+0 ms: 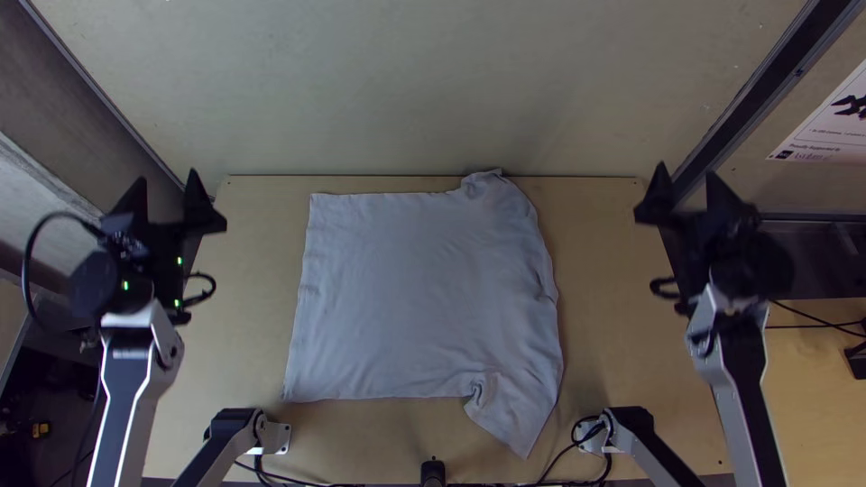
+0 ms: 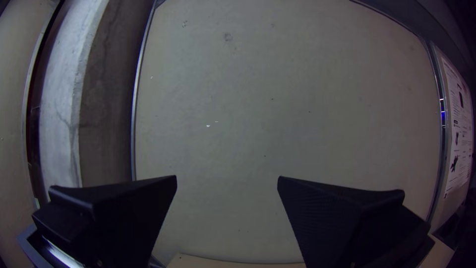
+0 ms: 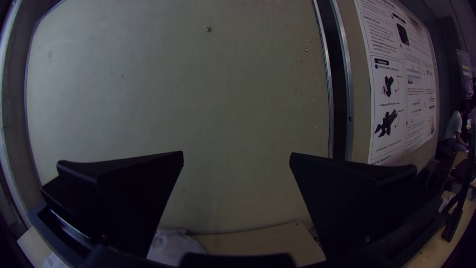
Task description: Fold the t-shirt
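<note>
A spread T-shirt [image 1: 424, 289] lies hem left, body lengthwise left-right, one sleeve at the table [image 1: 613, 361]'s far edge, bare wood either side. Left gripper [image 1: 166, 180] and right gripper [image 1: 687, 171] gape empty.

Light wooden table [image 1: 609, 298]. Pale t-shirt [image 1: 415, 289] spread across middle, lightly wrinkled; bunched far right corner at table's far edge, near right corner jutting toward near edge.

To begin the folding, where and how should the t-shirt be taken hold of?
Probably best: pinch the t-shirt at its near left corner with the left hand, coming from the left and slightly above. It lies spread, and two fairly straight edges meet there, flat on the wooden table.
</note>
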